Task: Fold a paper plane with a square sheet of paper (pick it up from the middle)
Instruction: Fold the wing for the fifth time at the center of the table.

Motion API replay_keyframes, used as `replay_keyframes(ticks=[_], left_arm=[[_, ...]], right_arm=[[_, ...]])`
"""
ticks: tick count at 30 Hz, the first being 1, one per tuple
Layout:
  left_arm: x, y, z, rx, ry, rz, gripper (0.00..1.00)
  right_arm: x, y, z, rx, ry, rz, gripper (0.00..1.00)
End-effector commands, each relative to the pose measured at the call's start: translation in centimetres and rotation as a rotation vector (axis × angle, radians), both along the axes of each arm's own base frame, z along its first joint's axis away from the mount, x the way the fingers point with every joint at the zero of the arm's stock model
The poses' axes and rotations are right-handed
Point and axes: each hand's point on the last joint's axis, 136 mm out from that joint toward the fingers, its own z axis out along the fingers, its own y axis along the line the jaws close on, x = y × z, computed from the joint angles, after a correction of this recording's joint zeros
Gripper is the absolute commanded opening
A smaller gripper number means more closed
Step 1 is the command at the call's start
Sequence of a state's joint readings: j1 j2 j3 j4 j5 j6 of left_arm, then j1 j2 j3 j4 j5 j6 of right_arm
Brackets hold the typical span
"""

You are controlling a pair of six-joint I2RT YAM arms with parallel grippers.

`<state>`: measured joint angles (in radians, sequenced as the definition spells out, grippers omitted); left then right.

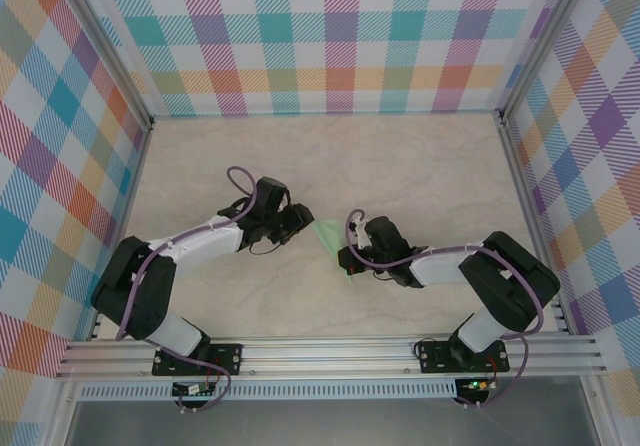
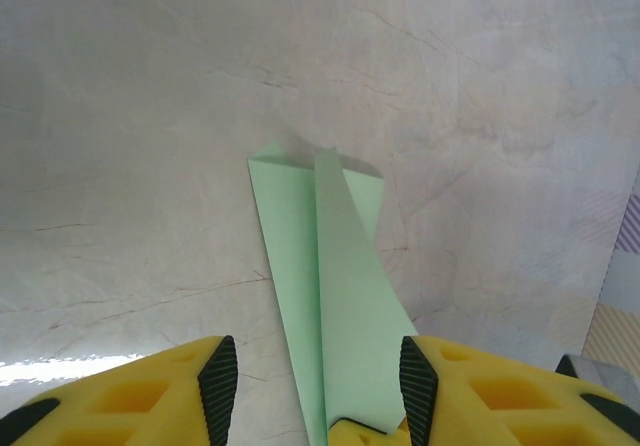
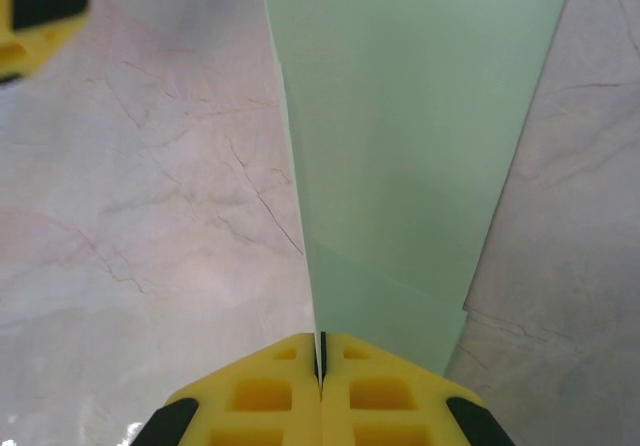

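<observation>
- Aluminium rail [image 1: 330, 351] lies nearest in the top view. Beyond it the left gripper [image 1: 298, 221] and right gripper [image 1: 350, 262] face each other across the folded paper [image 1: 328, 236], which bridges them near the middle of the table [image 1: 420, 166]. Meeting it from both ends looks meant to let one side anchor the paper while the other works a fold.
- From above, the paper is a small pale-green wedge, matte against the smooth beige tabletop with its marble veining. Bright plaid walls [image 1: 340, 36] close in the left, far and right sides.
- On the left wrist, the left gripper [image 2: 318, 376] has its yellow fingers with black ribbed pads [image 2: 218, 381] roughly half apart. The paper [image 2: 340, 266] runs between them unpinched, closer to one pad than the other. I judge they straddle it ready to close.
- Seen from here the paper is a long narrow shape, one layer lapping another along crisp straight creases. Its far end throws a shadow on the table, so it seems slightly lifted.
- On the right wrist, the right gripper [image 3: 320, 358] is pressed fully together on the paper's near end [image 3: 400, 146], right on a fold line, probably to keep the crease aligned.
- The sheet widens going away from the fingers, thin and smooth, with overlapping layers showing as a darker band.
</observation>
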<state>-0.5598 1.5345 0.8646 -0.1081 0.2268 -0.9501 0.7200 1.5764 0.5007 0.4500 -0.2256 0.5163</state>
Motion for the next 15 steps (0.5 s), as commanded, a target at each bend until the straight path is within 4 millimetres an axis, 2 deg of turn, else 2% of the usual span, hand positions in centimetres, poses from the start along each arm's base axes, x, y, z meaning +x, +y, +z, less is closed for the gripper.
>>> replay_keyframes(ticks=[1, 15], left_arm=[[-0.4, -2.2, -0.1, -0.048, -0.012, -0.093, 0.47], [-1.3, -5.4, -1.1, -0.130, 0.002, -0.183, 0.43]], right_arm=[[-0.7, 1.2, 0.8, 0.126, 0.077, 0.054, 0.03], [-0.9, 0.7, -1.7, 0.142, 0.223, 0.024, 0.04]])
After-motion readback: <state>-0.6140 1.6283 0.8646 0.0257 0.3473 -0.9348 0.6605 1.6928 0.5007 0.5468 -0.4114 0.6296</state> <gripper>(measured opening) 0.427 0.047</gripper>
